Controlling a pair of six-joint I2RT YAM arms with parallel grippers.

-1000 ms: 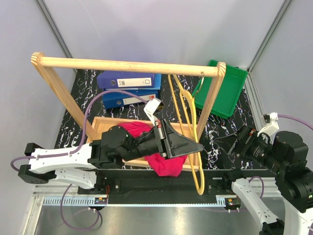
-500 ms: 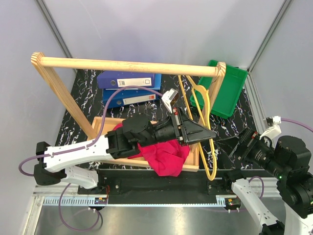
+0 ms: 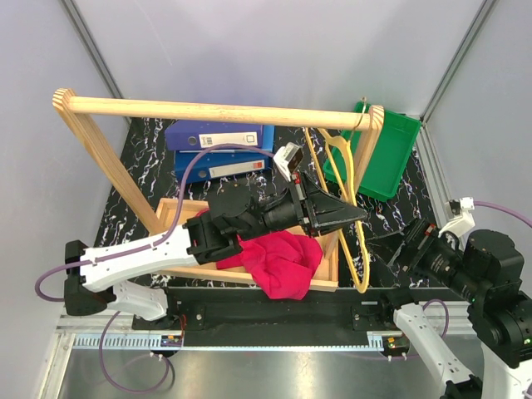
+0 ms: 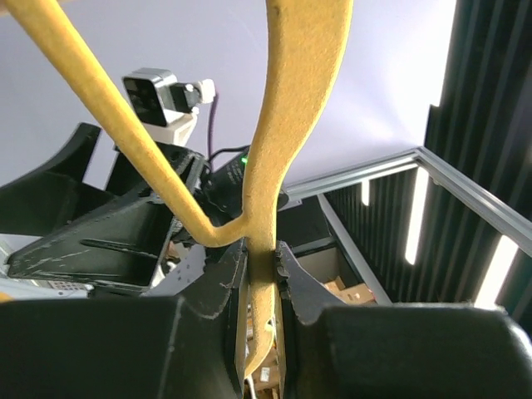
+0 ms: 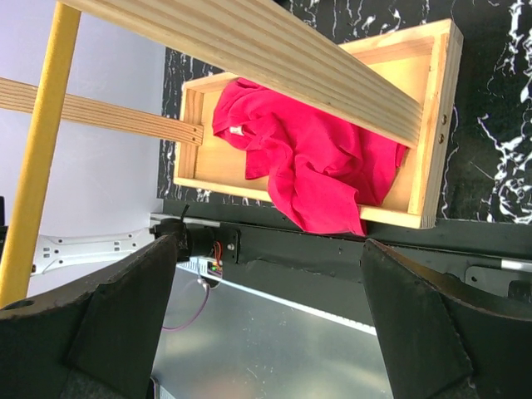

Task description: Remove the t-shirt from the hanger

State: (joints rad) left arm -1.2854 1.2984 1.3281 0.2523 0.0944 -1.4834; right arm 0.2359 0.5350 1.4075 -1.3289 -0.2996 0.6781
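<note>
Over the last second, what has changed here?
The left pincer, shut on the hanger, carried it away from the arm bases and rightward, towards the rail; the hanger's lower end swung right with it. Nothing was grasped or released. The t-shirt stays heaped in the tray, off the hanger, and the right pincer stays open.

Top external looked down from above, behind the rig. Left wrist faced upward, close on hanger (image 4: 301, 83). Right wrist looked down, sharing t-shirt (image 5: 316, 166) with top.
</note>
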